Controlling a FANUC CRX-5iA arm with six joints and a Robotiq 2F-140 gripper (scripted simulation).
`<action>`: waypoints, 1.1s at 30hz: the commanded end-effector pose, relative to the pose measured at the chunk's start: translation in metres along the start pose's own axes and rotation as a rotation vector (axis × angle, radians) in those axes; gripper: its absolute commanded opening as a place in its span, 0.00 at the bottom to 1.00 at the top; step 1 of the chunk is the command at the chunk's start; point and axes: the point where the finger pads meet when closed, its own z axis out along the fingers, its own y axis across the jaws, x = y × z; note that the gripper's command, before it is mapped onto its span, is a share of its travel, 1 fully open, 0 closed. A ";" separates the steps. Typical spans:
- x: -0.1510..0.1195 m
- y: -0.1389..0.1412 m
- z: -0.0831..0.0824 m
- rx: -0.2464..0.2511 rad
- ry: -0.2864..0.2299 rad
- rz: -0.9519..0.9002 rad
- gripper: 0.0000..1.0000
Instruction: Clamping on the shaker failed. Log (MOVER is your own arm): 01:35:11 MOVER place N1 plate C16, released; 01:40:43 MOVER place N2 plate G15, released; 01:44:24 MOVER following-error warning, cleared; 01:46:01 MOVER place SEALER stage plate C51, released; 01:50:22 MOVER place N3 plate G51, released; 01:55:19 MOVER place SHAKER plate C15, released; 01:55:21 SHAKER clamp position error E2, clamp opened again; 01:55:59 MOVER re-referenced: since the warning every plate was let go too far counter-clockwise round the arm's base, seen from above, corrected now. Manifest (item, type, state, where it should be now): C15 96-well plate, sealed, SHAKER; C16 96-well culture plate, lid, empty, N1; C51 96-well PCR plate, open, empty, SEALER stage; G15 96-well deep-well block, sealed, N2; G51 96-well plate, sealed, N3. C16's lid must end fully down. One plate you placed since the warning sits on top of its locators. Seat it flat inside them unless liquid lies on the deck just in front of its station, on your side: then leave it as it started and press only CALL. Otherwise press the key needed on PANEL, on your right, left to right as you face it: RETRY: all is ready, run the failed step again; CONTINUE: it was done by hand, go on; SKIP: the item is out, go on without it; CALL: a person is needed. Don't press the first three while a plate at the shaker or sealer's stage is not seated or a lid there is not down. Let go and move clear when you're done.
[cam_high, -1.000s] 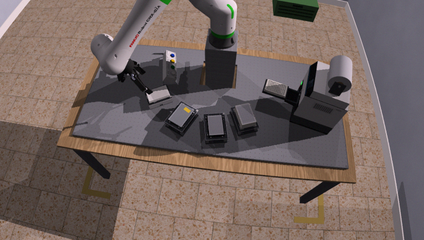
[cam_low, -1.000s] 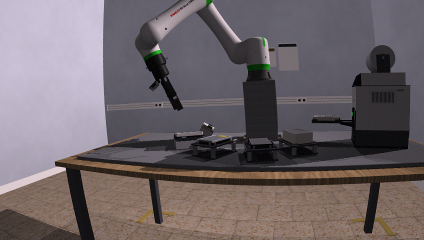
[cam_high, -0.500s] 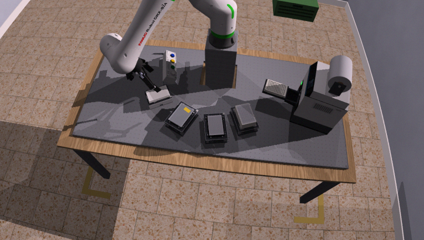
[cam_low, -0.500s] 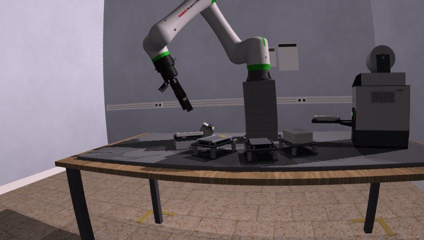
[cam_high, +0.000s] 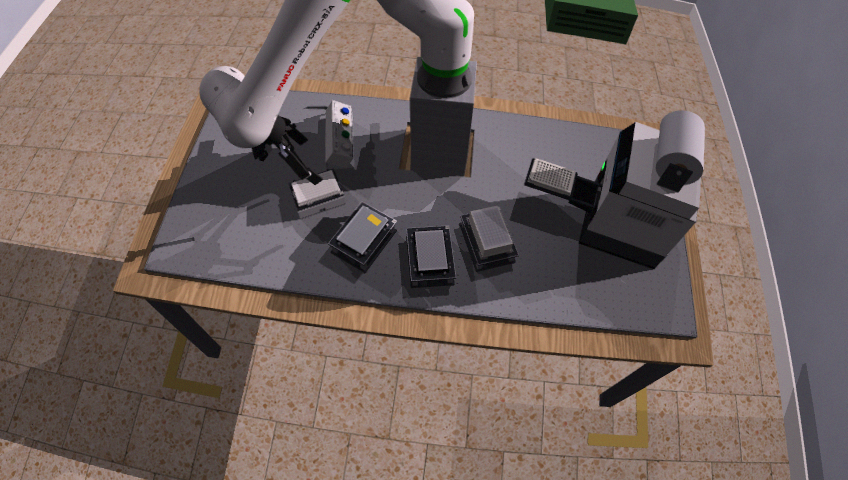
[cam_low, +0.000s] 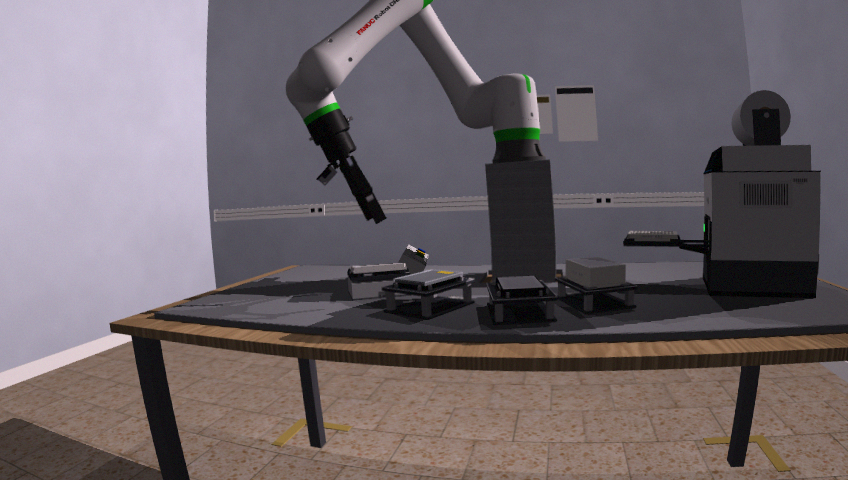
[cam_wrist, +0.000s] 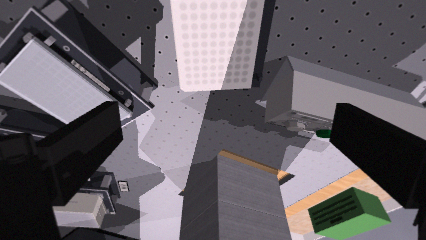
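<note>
Wrist view: the gripper (cam_wrist: 220, 150) is spread wide, holding nothing, above the sealed plate (cam_high: 315, 189) on the shaker (cam_high: 324, 205); wells seem covered, contents hidden, and seating cannot be judged.

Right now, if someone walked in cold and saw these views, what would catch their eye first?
The white arm sweeping over the table's left end, its open gripper hanging above the pale plate on the shaker. Next, the big grey sealer at the right end, a white well plate held out on its stage. Between them, three plates on black nests, the leftmost tagged yellow.
</note>
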 end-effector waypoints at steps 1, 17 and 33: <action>0.000 0.000 -0.001 0.000 0.002 0.000 1.00; 0.000 0.000 -0.001 0.000 0.002 0.000 1.00; 0.007 0.000 0.013 0.000 0.002 0.000 1.00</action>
